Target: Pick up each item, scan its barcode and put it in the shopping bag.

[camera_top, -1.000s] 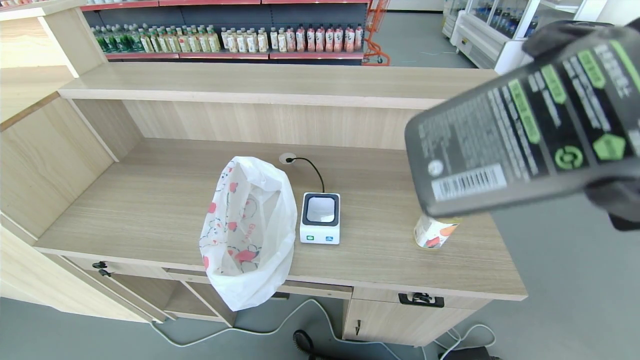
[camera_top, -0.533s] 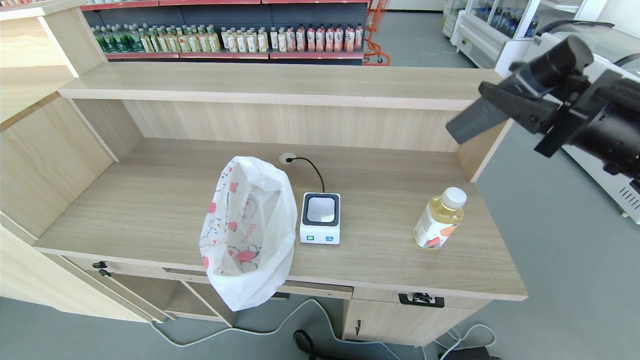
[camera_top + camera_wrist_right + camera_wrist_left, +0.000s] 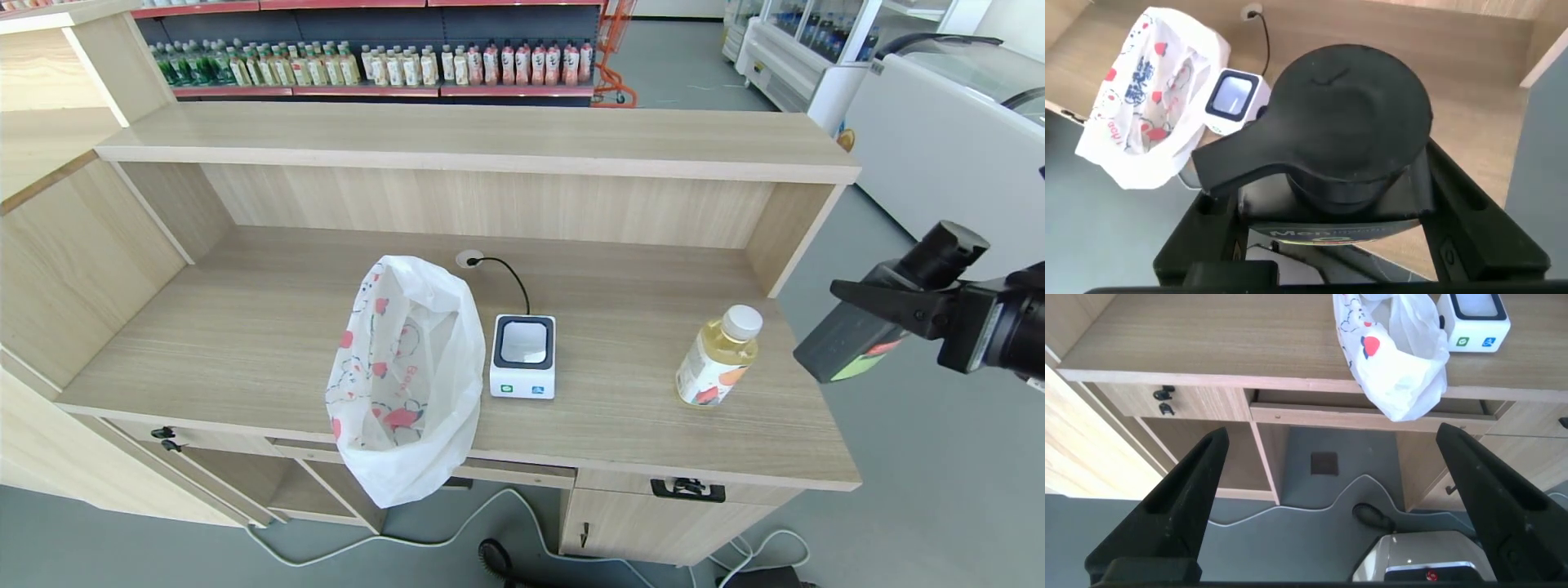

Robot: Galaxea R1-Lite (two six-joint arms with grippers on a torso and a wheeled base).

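Dark grey black-capped bottle [image 3: 834,354], clamped in my right gripper [image 3: 869,327] for scanning; white scanner box [image 3: 523,356] well to its left.

Wooden checkout counter [image 3: 245,327], stocked shelves [image 3: 367,91] behind, grey floor [image 3: 939,490] around

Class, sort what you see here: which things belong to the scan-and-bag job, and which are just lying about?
Job: dark pack held in the right gripper; bottle; scanner; bag.
Lying about: shelf bottles; freezer; floor cables.
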